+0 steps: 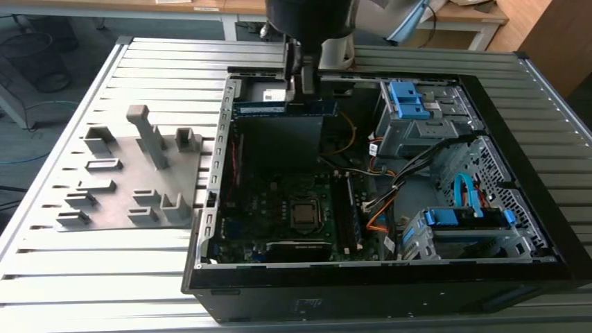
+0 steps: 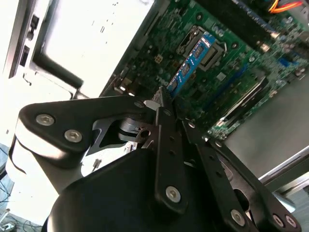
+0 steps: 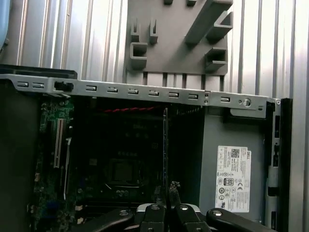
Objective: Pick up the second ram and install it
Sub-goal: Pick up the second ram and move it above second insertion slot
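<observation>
The gripper (image 1: 306, 97) is pinching the second ram (image 1: 277, 108) by its top edge, holding it upright over a corner of the computer case (image 1: 370, 288), presumably contacts-down for the motherboard (image 1: 277, 201) slots.

Long flat ram stick (image 1: 273, 107): blue board, black chips recorded.
Moulded plastic holder tray (image 1: 120, 147): plain grey noted.
Flat circuit motherboard (image 1: 268, 201): green recorded.
</observation>
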{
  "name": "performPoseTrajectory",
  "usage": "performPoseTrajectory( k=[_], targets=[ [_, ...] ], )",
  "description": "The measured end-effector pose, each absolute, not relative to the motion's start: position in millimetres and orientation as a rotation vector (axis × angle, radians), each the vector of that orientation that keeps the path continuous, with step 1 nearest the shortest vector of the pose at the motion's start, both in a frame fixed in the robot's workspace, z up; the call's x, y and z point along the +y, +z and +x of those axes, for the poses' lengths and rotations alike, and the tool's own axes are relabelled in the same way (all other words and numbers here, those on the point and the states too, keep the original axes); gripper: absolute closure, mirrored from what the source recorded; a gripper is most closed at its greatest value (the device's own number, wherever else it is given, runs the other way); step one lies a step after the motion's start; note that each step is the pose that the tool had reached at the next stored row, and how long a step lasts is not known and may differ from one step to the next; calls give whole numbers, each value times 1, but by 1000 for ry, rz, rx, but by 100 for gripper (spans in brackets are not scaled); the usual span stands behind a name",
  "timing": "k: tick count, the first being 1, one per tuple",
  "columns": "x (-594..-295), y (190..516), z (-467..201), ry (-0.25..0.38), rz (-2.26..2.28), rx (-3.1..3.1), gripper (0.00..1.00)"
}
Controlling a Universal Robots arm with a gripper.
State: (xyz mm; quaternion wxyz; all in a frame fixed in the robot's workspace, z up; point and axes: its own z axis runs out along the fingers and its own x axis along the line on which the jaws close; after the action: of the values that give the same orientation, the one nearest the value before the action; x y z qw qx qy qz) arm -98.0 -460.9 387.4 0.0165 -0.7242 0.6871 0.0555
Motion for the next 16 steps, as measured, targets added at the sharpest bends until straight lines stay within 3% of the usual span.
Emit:
performPoseTrajectory(
  k=[16],
  targets=[
    [-468,378,-56,186,-2250,2136,86]
  ],
)
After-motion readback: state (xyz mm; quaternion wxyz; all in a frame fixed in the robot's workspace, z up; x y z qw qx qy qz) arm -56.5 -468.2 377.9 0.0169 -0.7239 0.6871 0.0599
